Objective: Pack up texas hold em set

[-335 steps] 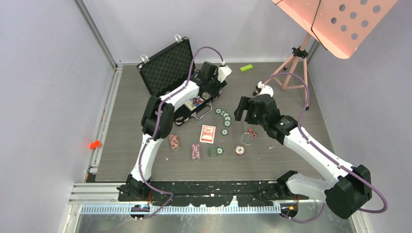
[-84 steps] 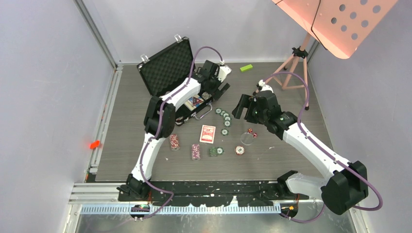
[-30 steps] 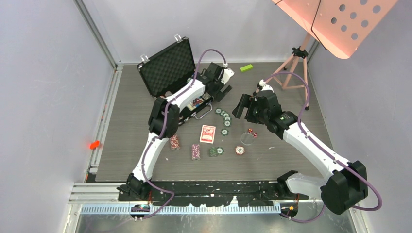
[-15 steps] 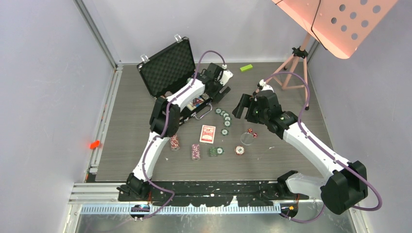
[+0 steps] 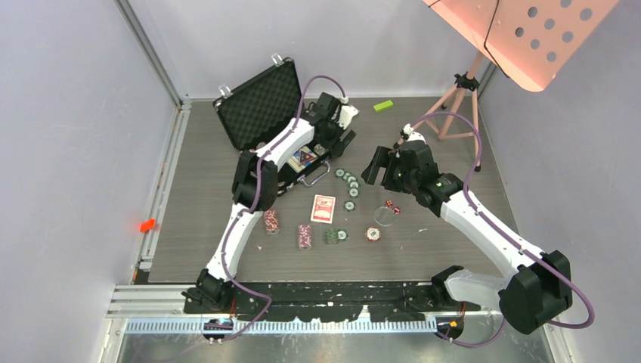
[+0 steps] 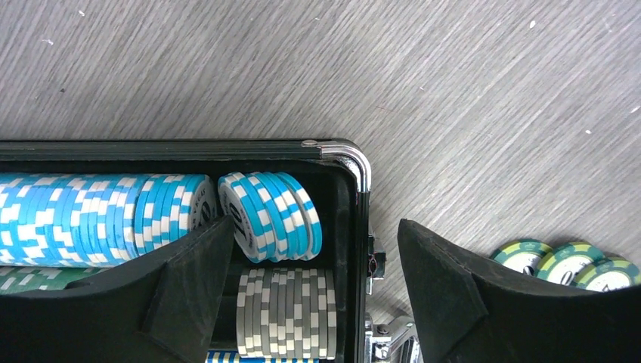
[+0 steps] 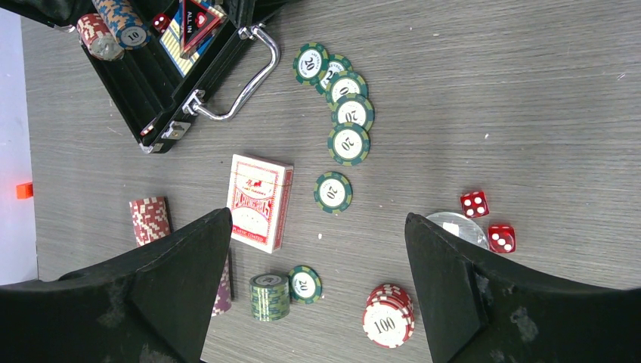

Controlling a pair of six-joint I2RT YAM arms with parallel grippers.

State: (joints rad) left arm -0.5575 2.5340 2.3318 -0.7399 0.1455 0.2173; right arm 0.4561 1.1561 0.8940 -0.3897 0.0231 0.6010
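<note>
Now the case (image 5: 261, 106) is seen open at upper left of the top view, with blue chips (image 6: 91, 219) racked inside. The left claw (image 6: 314, 223) is held wide open over its corner, nothing gripped. The right claw (image 7: 317, 218) is spread empty above green chips (image 7: 344, 113), deck (image 7: 259, 202) and dice (image 7: 475, 204), scattered mid-table (image 5: 196, 197).

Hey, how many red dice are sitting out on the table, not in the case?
2. One red die lies beside the clear round piece; the second die lies close by, on the same side. Others may be hidden from view.
</note>
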